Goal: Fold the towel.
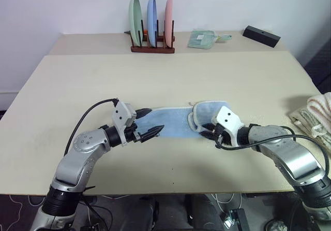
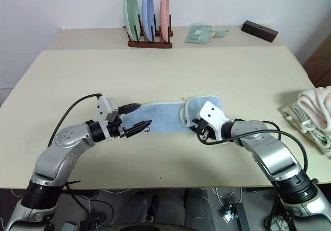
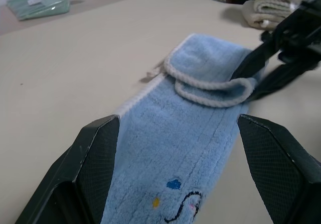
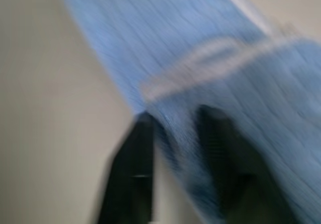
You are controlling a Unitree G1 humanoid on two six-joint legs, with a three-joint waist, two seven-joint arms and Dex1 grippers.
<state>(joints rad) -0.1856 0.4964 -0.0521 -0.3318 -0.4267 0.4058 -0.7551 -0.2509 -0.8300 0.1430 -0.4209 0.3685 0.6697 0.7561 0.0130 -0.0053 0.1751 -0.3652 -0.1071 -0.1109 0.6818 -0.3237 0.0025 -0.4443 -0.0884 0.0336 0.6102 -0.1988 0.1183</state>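
Note:
The light blue towel (image 1: 170, 121) lies as a long strip on the table (image 1: 155, 75), and its white-piped right end (image 1: 207, 112) is folded back over itself. A small dark embroidered mark (image 3: 180, 204) sits near its left end. My left gripper (image 1: 156, 119) hovers level over that left end, wide open, with the cloth showing between its fingers (image 3: 95, 174). My right gripper (image 1: 208, 131) points down and to the left at the folded end. Its fingers (image 4: 140, 158) stand apart with the fold's near edge between them, blurred in the right wrist view.
A wooden rack (image 1: 151, 47) with three upright plates stands at the back. A small pale green plastic packet and a black box (image 1: 261, 35) lie at the back right. A cream-pink knitted cloth (image 1: 316, 117) is piled at the right edge.

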